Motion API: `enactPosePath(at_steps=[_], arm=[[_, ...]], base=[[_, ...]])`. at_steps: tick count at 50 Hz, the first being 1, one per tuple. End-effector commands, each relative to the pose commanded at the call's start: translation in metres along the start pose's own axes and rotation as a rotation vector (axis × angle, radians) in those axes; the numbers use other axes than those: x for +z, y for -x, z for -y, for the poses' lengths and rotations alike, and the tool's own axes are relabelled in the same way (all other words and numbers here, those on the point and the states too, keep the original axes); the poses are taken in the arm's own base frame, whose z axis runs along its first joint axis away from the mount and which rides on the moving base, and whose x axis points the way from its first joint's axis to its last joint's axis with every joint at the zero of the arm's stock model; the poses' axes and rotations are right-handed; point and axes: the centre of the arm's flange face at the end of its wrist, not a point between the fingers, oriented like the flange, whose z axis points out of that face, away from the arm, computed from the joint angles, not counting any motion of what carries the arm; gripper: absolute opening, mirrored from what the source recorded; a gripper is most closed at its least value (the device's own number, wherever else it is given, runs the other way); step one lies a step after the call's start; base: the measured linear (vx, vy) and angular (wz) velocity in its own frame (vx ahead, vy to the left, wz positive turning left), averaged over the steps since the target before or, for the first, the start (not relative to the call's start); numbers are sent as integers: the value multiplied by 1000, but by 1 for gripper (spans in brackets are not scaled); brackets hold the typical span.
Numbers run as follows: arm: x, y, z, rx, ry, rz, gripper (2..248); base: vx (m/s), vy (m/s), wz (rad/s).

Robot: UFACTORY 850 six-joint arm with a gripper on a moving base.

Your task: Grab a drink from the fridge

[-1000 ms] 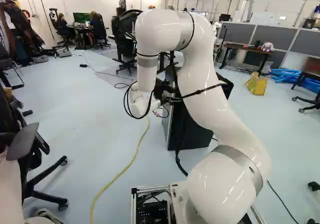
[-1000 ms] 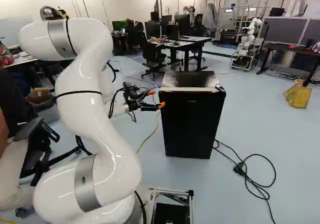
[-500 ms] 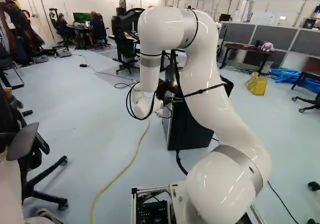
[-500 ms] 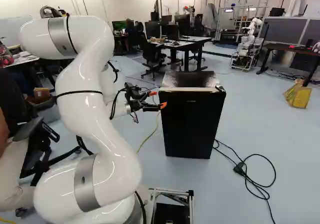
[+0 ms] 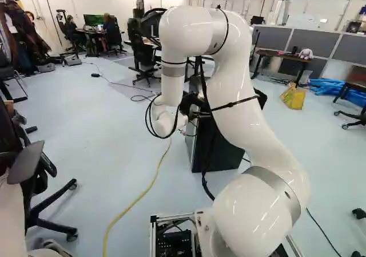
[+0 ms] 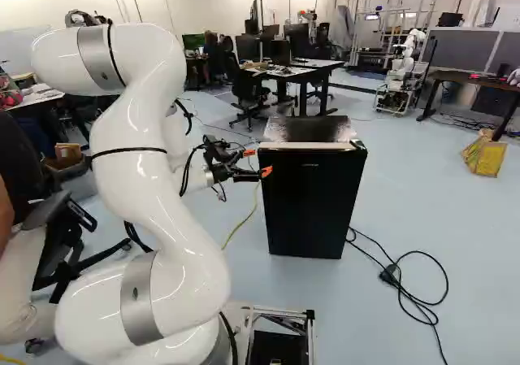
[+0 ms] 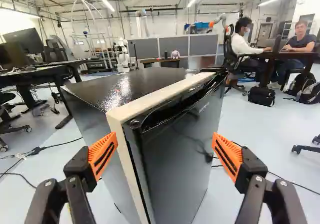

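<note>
Pincer (image 6: pixel 258 162): 1, 2 orange pads (image 7: pixel 103 155) apart | fridge (image 6: pixel 313 206): 1, ahead | yellow bag (image 6: pixel 486 158): 1

1. The floor (image 5: pixel 103 154) is smooth and pale blue-grey.
2. A black fridge (image 6: pixel 313 202) stands upright on it, ahead of the base.
3. A black cable (image 6: pixel 446 280) lies in loose loops just beside the fridge, at the right of the right base view, with its plug (image 6: pixel 388 274) on the floor.
4. A yellow cable (image 5: pixel 139 197) curves along the floor in the left base view.
5. A yellow bag (image 5: pixel 294 98) sits farther back, near some blue material (image 5: pixel 337 89).
6. At the left of the left base view, a black wheeled chair (image 5: pixel 37 191) stands on its casters.
</note>
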Motion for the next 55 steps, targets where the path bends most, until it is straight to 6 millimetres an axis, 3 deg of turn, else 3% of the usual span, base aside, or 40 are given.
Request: enactPosePath(at_steps=[55], arm=[[15, -1, 2, 14, 30, -5, 247]], base=[[0, 0, 0]])
